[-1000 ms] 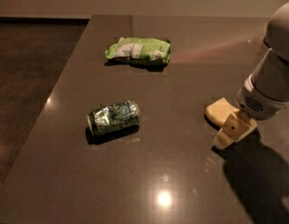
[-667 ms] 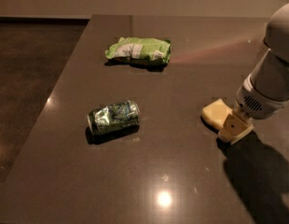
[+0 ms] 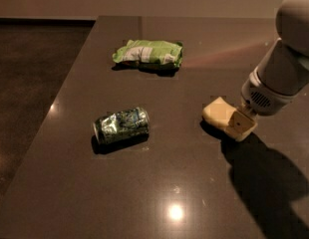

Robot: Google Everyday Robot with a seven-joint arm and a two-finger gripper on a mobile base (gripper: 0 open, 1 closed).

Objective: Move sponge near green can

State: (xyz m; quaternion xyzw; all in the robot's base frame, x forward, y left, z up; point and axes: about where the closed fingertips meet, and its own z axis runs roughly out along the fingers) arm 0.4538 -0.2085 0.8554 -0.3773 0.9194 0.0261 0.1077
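Observation:
The pale yellow sponge [image 3: 218, 111] is at the right of the dark table [image 3: 159, 183], just above its surface, with a shadow under it. My gripper [image 3: 233, 121] comes in from the right and is shut on the sponge's right end; one beige finger [image 3: 242, 126] shows in front of it. The dented green and silver can [image 3: 121, 125] lies on its side at centre left, about a can's length to the left of the sponge.
A light green and white crinkled snack bag [image 3: 149, 53] lies at the back of the table. The table's left edge [image 3: 55, 113] drops to a dark floor. My white arm [image 3: 286, 63] fills the upper right.
My gripper and the sponge have moved together to the left, towards the can. The can and the snack bag have not moved.

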